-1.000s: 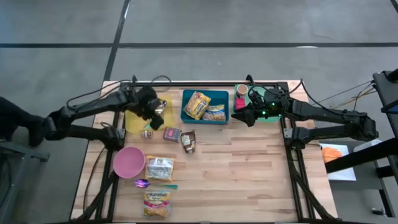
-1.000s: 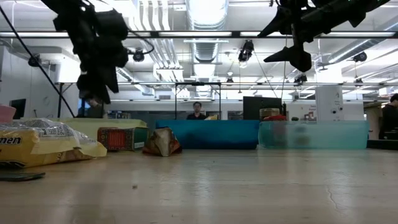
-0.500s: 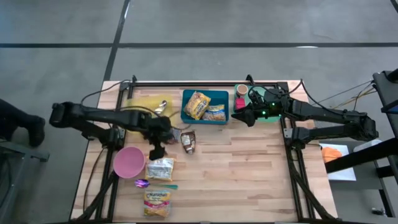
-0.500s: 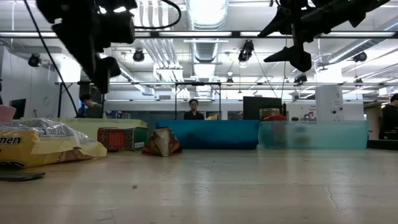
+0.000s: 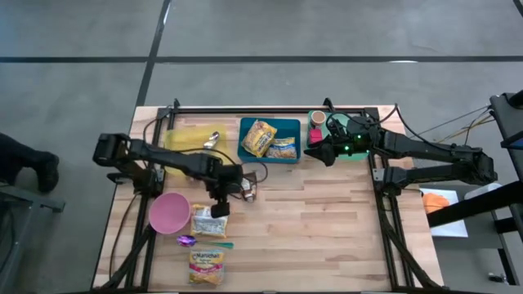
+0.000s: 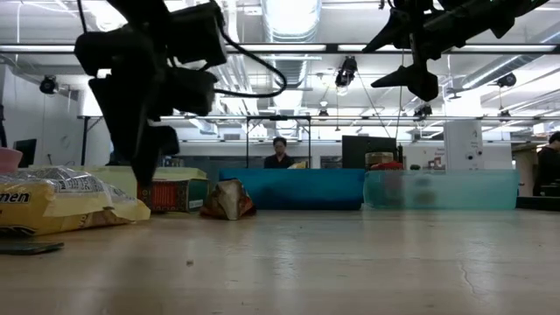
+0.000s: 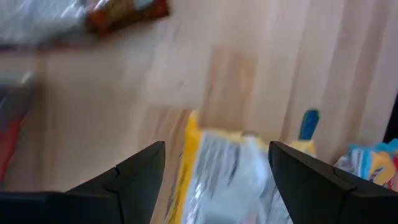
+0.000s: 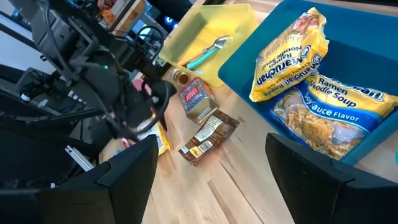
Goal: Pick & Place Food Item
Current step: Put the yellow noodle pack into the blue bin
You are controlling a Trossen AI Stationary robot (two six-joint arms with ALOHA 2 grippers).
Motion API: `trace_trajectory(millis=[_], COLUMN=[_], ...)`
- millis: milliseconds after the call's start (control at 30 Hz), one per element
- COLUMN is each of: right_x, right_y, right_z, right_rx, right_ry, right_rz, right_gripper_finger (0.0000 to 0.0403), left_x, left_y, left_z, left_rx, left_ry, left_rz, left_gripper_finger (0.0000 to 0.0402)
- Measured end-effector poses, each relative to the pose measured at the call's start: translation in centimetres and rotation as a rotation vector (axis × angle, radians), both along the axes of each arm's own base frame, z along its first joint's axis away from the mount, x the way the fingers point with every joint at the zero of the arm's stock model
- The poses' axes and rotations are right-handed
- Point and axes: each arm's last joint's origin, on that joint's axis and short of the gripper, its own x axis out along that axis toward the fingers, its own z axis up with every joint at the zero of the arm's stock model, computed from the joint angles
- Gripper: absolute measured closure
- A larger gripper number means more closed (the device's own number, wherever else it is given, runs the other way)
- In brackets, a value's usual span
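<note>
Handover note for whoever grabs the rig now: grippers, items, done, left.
Left gripper: open, empty, pointing down over the ramen packet beside the pink bowl.
Right gripper: open, empty, parked above the table next to the blue bin.
Done: two ramen packs in the blue bin.
Left: ramen packet, brown snack bar and another noodle pack lie loose on the table.

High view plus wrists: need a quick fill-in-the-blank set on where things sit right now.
1. The blue bin holds ____ ramen packets.
2. The left gripper hangs open over a ____ packet beside the pink bowl.
3. The yellow tray holds a ____.
4. The right gripper waits at the blue bin's ____ end.

Missing words: two; noodle; spoon; right
</note>
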Motion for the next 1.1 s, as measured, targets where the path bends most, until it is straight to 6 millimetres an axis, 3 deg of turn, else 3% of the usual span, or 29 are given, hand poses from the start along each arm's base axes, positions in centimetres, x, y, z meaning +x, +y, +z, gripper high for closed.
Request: trace_trajectory(millis=[467,800,1100], right_x=[0.2,0.3,0.3], right_y=[0.6,1.2,1.4], right_z=[0.0,-0.1,0.0], right_rx=[-0.024,-0.023,-0.007], right_ry=[0.005,0.007,0.006], right_rz=[0.044,0.072,0.076], right_gripper_finger=[0.0108,0.0109,0.0109], left_x=[0.8,0.5,0.9], left_y=[-0.7,-3.4,-3.5], left_z=[-1.1,-1.8,-3.9], left_rx=[0.079,0.135,0.164], left_ry=[-0.004,0.011,0.086], left_rz=[-0.017,-0.122,-0.116], left_gripper_finger=[0.0110,0.0115,0.0192])
